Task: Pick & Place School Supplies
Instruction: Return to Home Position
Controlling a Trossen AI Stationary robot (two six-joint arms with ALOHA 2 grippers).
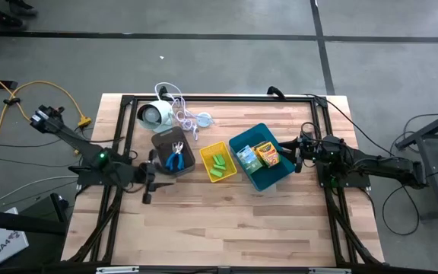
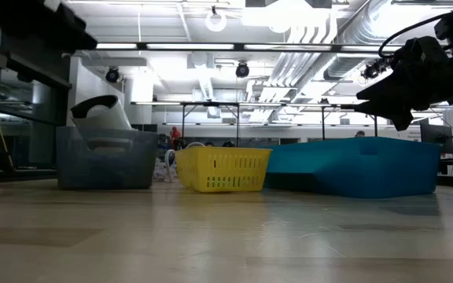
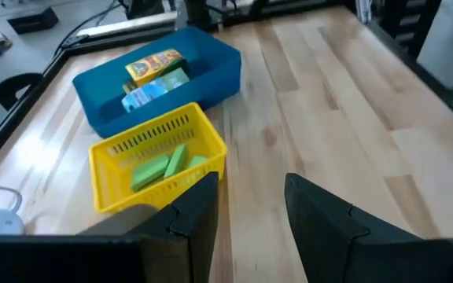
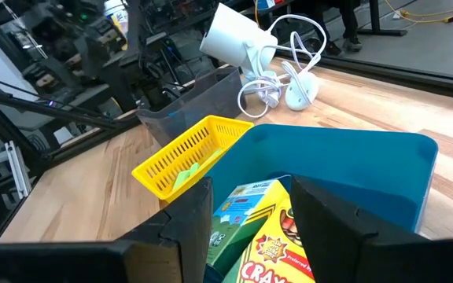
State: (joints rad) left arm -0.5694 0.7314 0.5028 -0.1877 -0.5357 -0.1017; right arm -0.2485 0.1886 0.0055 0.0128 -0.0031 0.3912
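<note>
One pair of blue-handled pliers (image 1: 176, 159) lies in the grey tray (image 1: 162, 141). Several bright-green blocks (image 3: 167, 165) rest in the yellow tray (image 1: 208, 149). A green box (image 1: 246, 157) and a yellow-orange box (image 4: 272, 250) lie in the blue tray (image 1: 283, 175). My left gripper (image 3: 252, 206) hovers open by the grey tray's near left side, facing the yellow tray, with nothing between its fingers. My right gripper (image 4: 252, 212) stands open above the blue tray's right end (image 2: 415, 161), over the boxes and clear of them.
A white round device (image 1: 152, 114) with a coiled white cord (image 1: 188, 116) lies behind the grey tray. A dark frame (image 1: 219, 97) runs along the table's far and side edges. Bare wood (image 1: 226, 221) spreads from the trays to the near edge.
</note>
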